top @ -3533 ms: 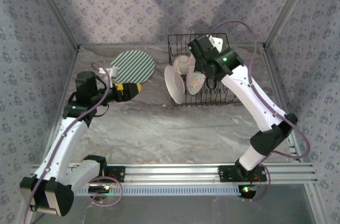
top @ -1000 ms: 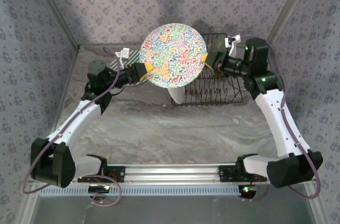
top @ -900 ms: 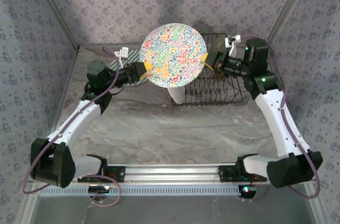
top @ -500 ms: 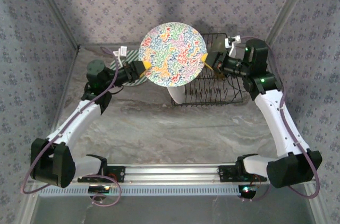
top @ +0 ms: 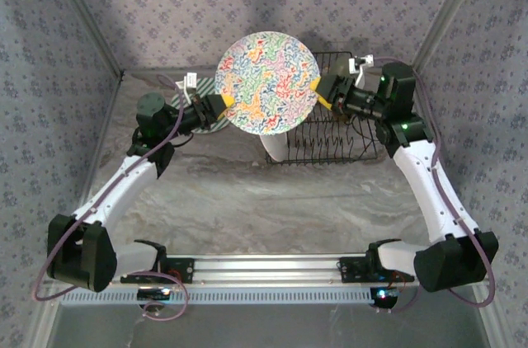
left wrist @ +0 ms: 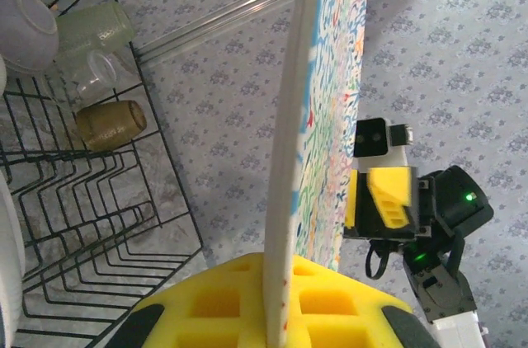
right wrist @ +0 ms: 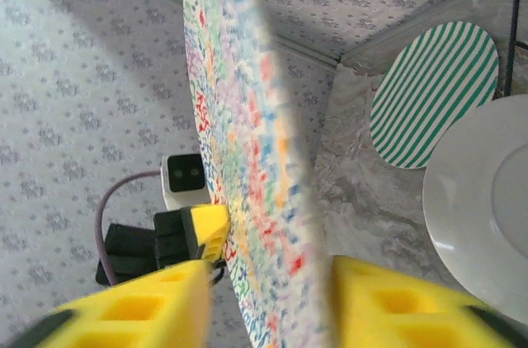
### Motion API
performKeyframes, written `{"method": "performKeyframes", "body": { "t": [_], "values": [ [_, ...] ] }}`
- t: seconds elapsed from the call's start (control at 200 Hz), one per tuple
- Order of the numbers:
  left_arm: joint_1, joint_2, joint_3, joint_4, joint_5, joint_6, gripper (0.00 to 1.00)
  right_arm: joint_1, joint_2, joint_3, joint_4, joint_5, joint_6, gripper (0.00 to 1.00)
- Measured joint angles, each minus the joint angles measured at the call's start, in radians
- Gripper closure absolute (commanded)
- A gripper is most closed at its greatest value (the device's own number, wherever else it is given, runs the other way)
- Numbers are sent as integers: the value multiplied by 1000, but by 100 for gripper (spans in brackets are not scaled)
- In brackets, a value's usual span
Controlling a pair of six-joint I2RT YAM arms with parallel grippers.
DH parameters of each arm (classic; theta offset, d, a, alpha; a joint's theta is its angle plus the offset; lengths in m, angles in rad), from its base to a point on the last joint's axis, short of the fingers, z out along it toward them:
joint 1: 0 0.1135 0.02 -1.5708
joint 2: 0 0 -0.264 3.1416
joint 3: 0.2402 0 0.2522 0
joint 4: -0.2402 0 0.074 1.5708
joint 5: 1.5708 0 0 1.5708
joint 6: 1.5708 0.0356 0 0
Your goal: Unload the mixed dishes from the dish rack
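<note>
My left pincer [top: 223,106] pinches the squiggle plate [top: 268,82] aloft, right pincer [top: 322,91] spread; striped plate [right wrist: 433,92] out, bowl [left wrist: 29,30], cups [left wrist: 111,121] left in dish rack [top: 355,150].

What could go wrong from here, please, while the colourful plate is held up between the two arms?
The squiggle plate is gripped at its rim alone by the left fingers, while the right fingers stand apart around the opposite edge; it might pivot or slip. It seems raised near the dish rack and a white plate, so a drop could hit them.
</note>
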Motion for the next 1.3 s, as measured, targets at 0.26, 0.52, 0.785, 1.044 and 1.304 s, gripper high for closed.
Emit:
{"method": "performKeyframes", "body": {
  "t": [0.26,0.52,0.785,1.044,1.304],
  "values": [
    [0,0,0,-20,-13,6,100,-6,-19,-13,-20,42,-18,0],
    [18,0,9,-41,-17,10,100,-6,-94,18,-230,254,-156,0],
    [165,0,51,-64,-14,9,100,42,-136,34,-294,347,-253,0],
    [334,6,45,-71,-10,8,100,172,-134,43,-327,428,-366,0],
    [472,77,-51,-40,-8,5,100,259,-116,68,-371,519,-459,0]
  ]
}}
